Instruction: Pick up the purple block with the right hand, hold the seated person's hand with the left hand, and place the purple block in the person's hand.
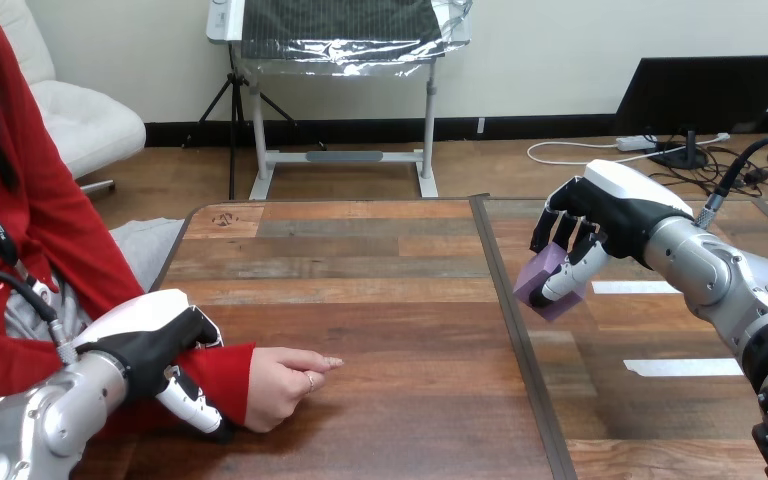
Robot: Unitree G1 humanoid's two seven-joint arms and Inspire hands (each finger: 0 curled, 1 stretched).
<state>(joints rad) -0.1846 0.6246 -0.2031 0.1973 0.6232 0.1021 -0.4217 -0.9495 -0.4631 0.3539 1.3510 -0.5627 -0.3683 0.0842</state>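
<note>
One block [538, 282] is what we look at first. It is purple, and it is tipped a bit to one side. Our right hand [610, 215] has it. The fingers come down over the top of the block and the thumb [563, 283] presses on its front, so the hand is clamped on it. The block sits at the view's right, just past the seam [526, 350] that runs down the table [380, 300]. It looks lifted off the wood, but we cannot be sure that its low corner is clear of it. Our right arm comes in from the right side and slopes up to the hand.

Two white tape strips [682, 367] lie flat on the table under that arm, to the right of the block.

Near us on the table, at the view's left, the person's hand [278, 385] rests on the wood. It is loosely curled (not spread flat), with one finger pointing to the right. It is well apart from the block.

Our left hand [150, 340] sits on top of the person's wrist [228, 372], over the red sleeve. Its thumb curls down the near side of the sleeve and its palm lies on top, so it is closed round the wrist. Our left arm comes up from the bottom left corner.
</note>
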